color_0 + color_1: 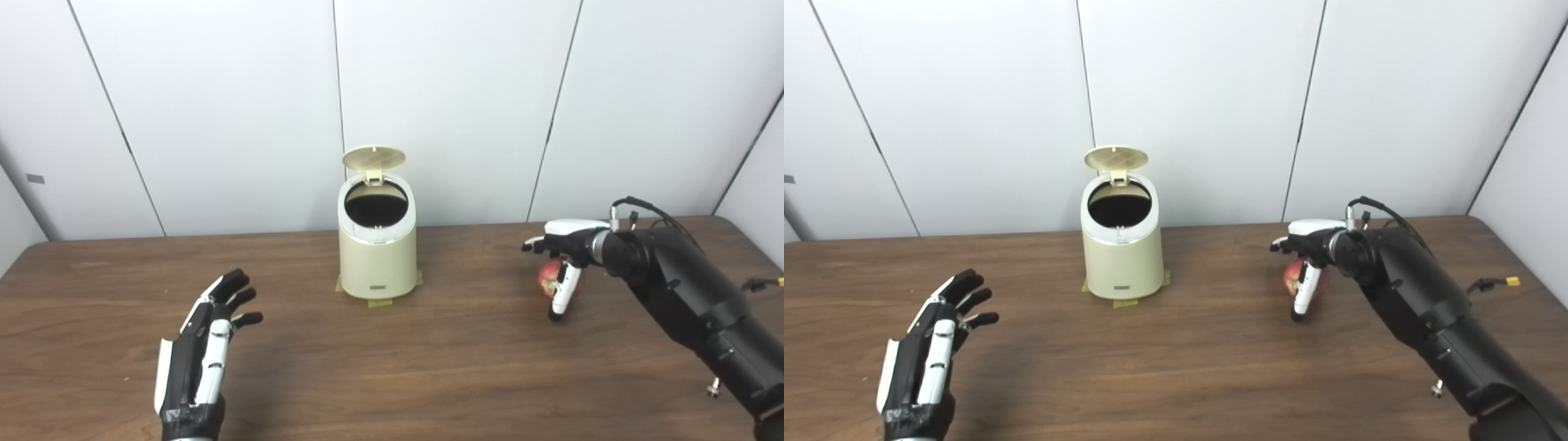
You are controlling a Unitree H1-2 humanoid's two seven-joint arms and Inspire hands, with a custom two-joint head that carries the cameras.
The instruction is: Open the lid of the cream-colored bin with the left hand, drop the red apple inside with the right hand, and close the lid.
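- The cream-coloured cylindrical plastic bin [377, 257] stands at the back middle of the brown wooden worktop [429, 367]. Its round lid [373, 157] is tipped up on the rear hinge, so the dark opening faces up, ready for the drop.
- Yellowish tape tabs [381, 302] show at the bin's base, probably to keep it from sliding.
- The left hand [205, 346] is raised above the worktop and well apart from the bin, fingers spread, holding nothing; it seems to be waiting.
- The right hand [563, 260] is over the red apple [549, 277], which sits near the worktop, well right of the bin. The fingers [562, 291] reach left above it and the thumb points down in front of it; I cannot tell whether they grip it.
- The right eye view shows slightly more apple to the right of the thumb; otherwise both views agree.
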